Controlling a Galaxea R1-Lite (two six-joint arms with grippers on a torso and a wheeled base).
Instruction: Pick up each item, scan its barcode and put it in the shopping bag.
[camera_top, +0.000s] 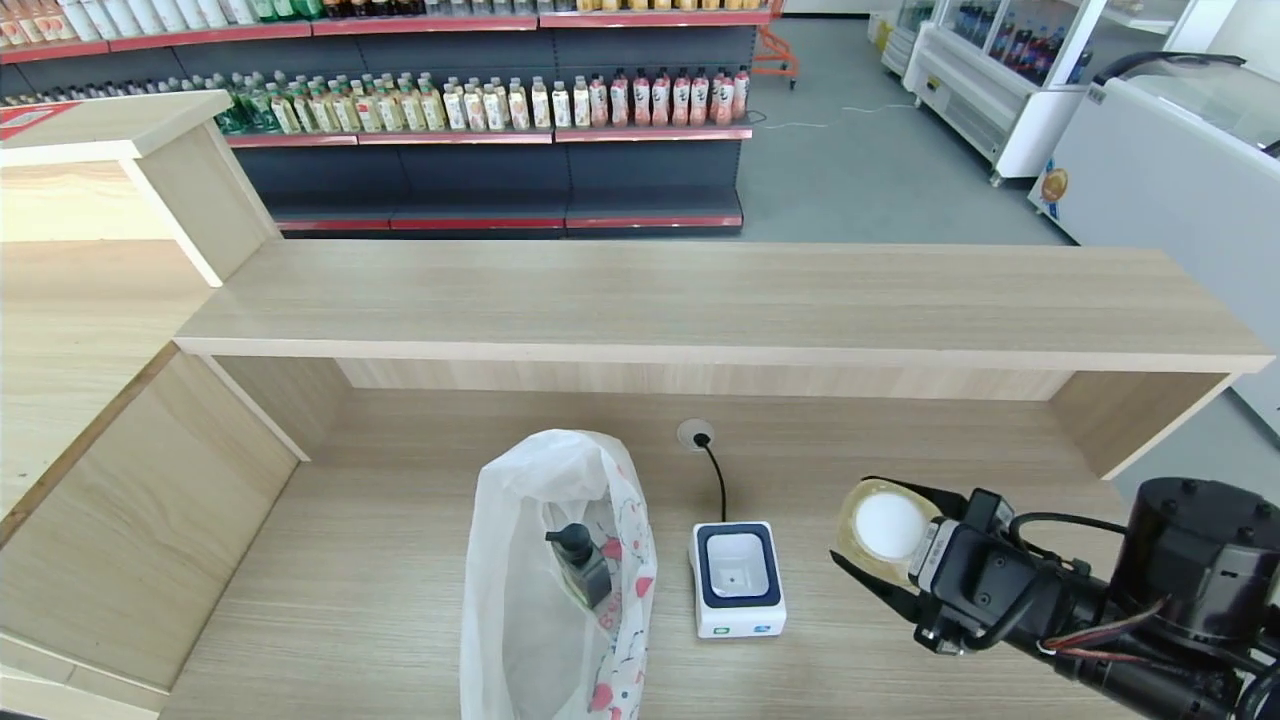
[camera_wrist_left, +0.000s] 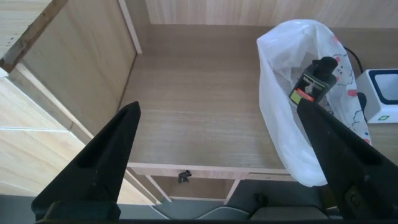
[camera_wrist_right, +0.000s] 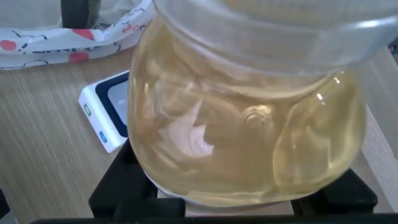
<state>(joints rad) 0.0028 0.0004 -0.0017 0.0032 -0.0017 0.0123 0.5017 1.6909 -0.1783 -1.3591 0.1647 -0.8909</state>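
Right gripper (camera_top: 850, 520): clamped on amber bottle (camera_top: 888, 525), held just right of scanner (camera_top: 737, 578). Left gripper (camera_wrist_left: 217, 109): spread wide, nothing in it. Step, likely: scanning; next, barcode turned toward scanner window. Shopping bag (camera_top: 520, 600): left of scanner, mouth open, pump bottle (camera_top: 580, 565) inside. Behind: counter ledge (camera_top: 700, 300) overhangs, limiting lift

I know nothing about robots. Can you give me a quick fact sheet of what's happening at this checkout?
scanner: white box with a blue frame, on the counter, cable plugged in behind it
shopping bag: white plastic with red prints, standing open just left of the scanner
inside the bag: dark pump bottle
right gripper: fingers closed on a clear jar of yellowish liquid, held above the counter to the right of the scanner
left gripper: fingers open, holding nothing, above the counter's left side
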